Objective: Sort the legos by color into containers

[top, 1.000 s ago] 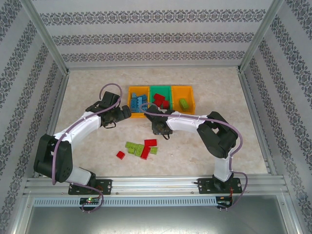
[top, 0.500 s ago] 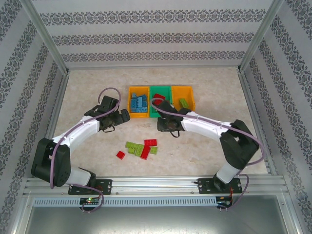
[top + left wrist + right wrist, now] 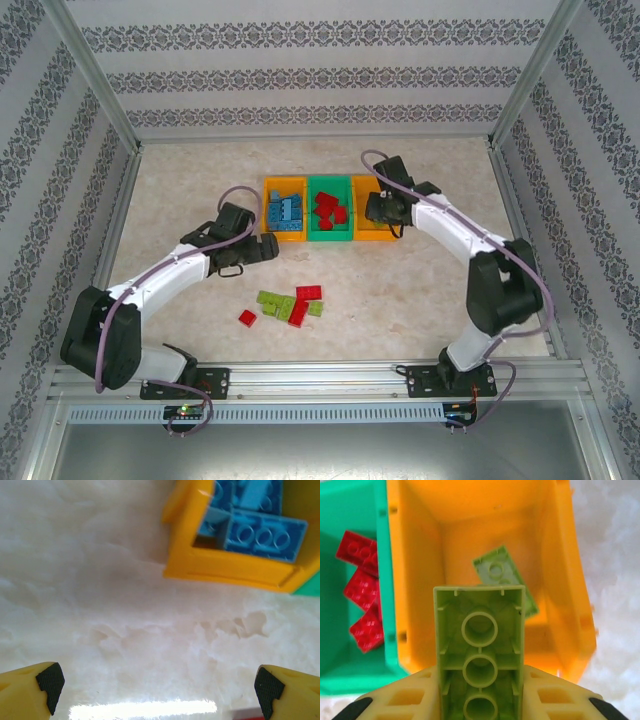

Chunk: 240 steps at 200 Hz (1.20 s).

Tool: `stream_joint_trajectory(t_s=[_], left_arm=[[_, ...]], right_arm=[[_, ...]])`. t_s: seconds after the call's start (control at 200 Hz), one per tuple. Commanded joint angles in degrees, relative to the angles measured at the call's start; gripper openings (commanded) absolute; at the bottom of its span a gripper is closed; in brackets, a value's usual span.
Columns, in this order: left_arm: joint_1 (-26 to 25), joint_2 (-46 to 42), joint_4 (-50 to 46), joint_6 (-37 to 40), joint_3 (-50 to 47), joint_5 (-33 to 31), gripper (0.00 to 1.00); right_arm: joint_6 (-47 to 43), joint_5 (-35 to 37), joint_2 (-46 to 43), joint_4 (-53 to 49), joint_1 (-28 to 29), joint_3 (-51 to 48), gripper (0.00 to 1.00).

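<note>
While the light green lego [image 3: 480, 635] hangs above its bin, step: drop-off.
Right pincer [image 3: 480, 702]: clamped on that lego, over the right orange bin [image 3: 562, 580].
Left pincer [image 3: 160, 687]: jaws wide apart, holding nothing, below the blue-filled orange bin [image 3: 225, 572].
Next: release; the drop height is hard to judge.
Left to sort: loose legos [image 3: 290, 303], table [image 3: 430, 290] centre.

Right hand [image 3: 378, 210] hovers over the right orange bin [image 3: 375, 238] (loose legos [image 3: 288, 305] lie nearer the bases).

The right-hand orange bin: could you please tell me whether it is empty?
Not empty: the right wrist view shows a light green brick lying inside the orange bin.
</note>
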Motion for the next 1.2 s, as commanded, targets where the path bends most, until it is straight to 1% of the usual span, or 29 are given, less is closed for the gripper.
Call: stream_joint_trajectory(t_s=[0.0, 0.165, 0.255, 0.32, 0.42, 0.535, 0.634, 0.699, 0.784, 0.869, 0.954, 1.044, 1.129, 1.194], left_arm=[[-3.14, 0.63, 1.28, 4.35, -0.40, 1.50, 1.00], [-8.11, 3.06, 1.00, 6.08, 1.01, 1.67, 1.00], [-9.35, 4.73, 1.60, 6.01, 2.10, 2.56, 1.00], [-10.17, 5.94, 1.80, 6.01, 3.15, 3.06, 1.00], [-11.37, 7.78, 2.06, 6.93, 4.74, 4.18, 1.00], [-12.90, 9.85, 0.96, 8.77, 6.77, 4.65, 1.00], [-13.58, 11.09, -0.13, 9.17, 7.72, 3.81, 0.99], [-13.63, 11.20, -0.30, 8.91, 7.63, 2.70, 1.00], [-13.58, 10.80, -1.07, 7.73, 7.86, -0.03, 1.00], [-13.58, 10.36, -1.67, 7.44, 8.15, -2.26, 0.99], [-13.41, 10.23, -3.13, 7.20, 8.97, -4.53, 0.99], [-12.63, 10.18, -4.81, 7.18, 9.75, -5.79, 0.99], [-10.96, 9.85, -6.33, 6.47, 10.08, -6.46, 0.99], [-8.95, 9.24, -7.15, 5.38, 9.76, -6.31, 0.99]], right_arm=[[-4.95, -1.94, 5.59, -3.54, -1.90, 6.34, 0.23], [-5.79, -3.14, 12.06, -6.25, -3.48, 13.66, 0.32], [-5.36, -2.71, 14.17, -6.85, -4.23, 15.95, 0.35], [-5.35, -3.05, 14.80, -6.77, -4.72, 16.73, 0.39], [-5.93, -3.28, 14.92, -7.09, -4.85, 17.45, 0.44], [-6.14, -3.01, 13.88, -7.62, -4.88, 16.93, 0.62], [-5.79, -3.86, 11.16, -6.90, -4.64, 14.29, 0.69], [-5.75, -4.07, 8.48, -6.51, -4.02, 11.76, 0.72], [-5.72, -3.78, 4.09, -5.58, -2.05, 7.26, 0.74], [-7.07, -3.69, -0.98, -3.75, 1.35, 1.53, 0.76], [-11.35, -4.56, -6.35, 0.21, 6.19, -5.28, 0.77], [-16.46, -5.83, -10.21, 2.44, 11.37, -11.38, 0.79], [-18.73, -9.21, -12.19, 4.24, 15.67, -16.20, 0.79], [-19.14, -10.01, -12.76, 4.75, 19.71, -18.76, 0.78]])
